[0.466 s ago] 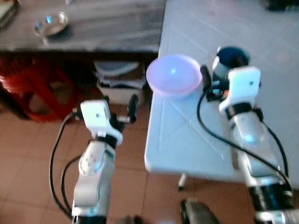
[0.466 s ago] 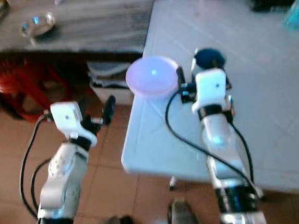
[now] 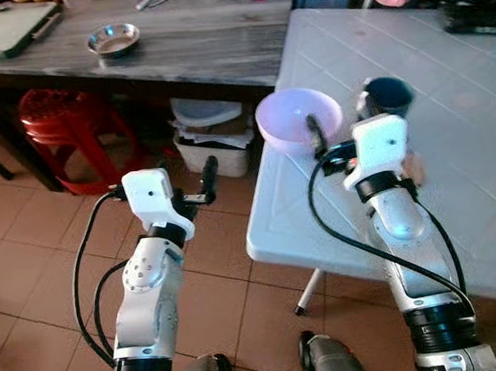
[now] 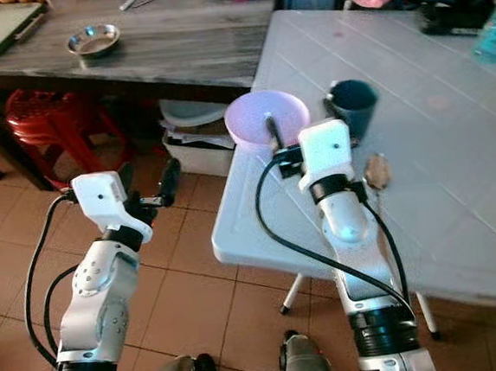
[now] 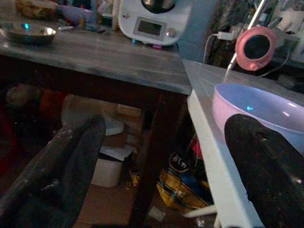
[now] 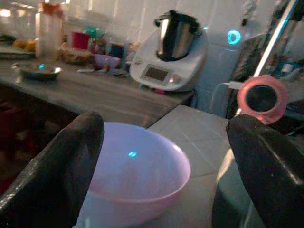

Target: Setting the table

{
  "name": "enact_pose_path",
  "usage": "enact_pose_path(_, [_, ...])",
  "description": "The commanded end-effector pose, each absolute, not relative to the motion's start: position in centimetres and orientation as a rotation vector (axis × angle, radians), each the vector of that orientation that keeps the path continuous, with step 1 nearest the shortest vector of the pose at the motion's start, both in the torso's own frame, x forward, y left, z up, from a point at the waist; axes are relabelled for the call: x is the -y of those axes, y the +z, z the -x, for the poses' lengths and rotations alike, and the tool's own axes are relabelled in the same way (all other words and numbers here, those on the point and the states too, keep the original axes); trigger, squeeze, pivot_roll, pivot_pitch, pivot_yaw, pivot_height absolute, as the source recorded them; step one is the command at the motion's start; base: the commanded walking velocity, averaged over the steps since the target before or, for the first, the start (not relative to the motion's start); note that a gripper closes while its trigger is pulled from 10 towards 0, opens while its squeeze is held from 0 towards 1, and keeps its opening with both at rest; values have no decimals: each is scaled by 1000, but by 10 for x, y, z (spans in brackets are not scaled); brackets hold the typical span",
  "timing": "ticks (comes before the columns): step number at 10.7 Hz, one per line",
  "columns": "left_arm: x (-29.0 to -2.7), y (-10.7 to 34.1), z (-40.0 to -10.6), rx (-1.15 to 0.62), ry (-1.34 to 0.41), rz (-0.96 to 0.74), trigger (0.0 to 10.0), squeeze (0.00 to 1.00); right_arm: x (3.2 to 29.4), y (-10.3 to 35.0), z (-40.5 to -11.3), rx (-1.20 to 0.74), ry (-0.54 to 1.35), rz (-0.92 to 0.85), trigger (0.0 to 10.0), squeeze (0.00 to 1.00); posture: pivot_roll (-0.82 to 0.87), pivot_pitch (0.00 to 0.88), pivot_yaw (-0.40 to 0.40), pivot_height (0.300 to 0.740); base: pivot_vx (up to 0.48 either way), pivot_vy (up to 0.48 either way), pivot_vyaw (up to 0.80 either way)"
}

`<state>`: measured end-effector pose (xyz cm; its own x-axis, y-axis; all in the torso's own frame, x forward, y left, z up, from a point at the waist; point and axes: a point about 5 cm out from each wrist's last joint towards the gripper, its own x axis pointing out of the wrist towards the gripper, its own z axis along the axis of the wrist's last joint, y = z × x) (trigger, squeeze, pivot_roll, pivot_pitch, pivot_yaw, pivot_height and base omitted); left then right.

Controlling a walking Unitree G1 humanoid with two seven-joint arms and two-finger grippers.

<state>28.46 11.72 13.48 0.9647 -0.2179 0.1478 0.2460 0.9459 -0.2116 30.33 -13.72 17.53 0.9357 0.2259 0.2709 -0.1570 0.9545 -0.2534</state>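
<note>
The right end effector (image 4: pixel 281 144) reaches forward, fingers spread, just short of the pink bowl (image 4: pixel 267 118), while the left end effector (image 3: pixel 207 179), also spread, hovers left of the bowl, off the white tabletop (image 3: pixel 455 167).

Lilac bowl (image 3: pixel 299 120), dark teal cup (image 3: pixel 388 96)

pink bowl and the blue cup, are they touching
Apart. In the right eye view a strip of white table shows between the pink bowl and the blue cup.
</note>
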Motion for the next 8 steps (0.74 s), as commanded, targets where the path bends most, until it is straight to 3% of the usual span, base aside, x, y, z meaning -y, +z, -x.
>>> enact_pose_path(1, [-118, 132, -285, 111, -230, 226, 10000, 0, 127, 178, -305, 278, 265, 253, 10000, 1000, -69, 134, 47, 740, 0, 0, 0])
enact_pose_path(2, [-117, 130, -285, 102, -232, 226, 10000, 0, 120, 176, -305, 238, 367, 290, 10000, 882, -71, 136, 47, 740, 0, 0, 0])
enact_pose_path(3, [-115, 128, -284, 92, -236, 228, 10000, 0, 116, 175, -307, 217, 449, 350, 10000, 0, -76, 139, 49, 740, 0, 0, 0])
enact_pose_path(8, [-110, 124, -282, 68, -256, 238, 10000, 0, 130, 175, -342, 37, 587, 518, 10000, 0, -77, 151, 41, 740, 0, 0, 0])
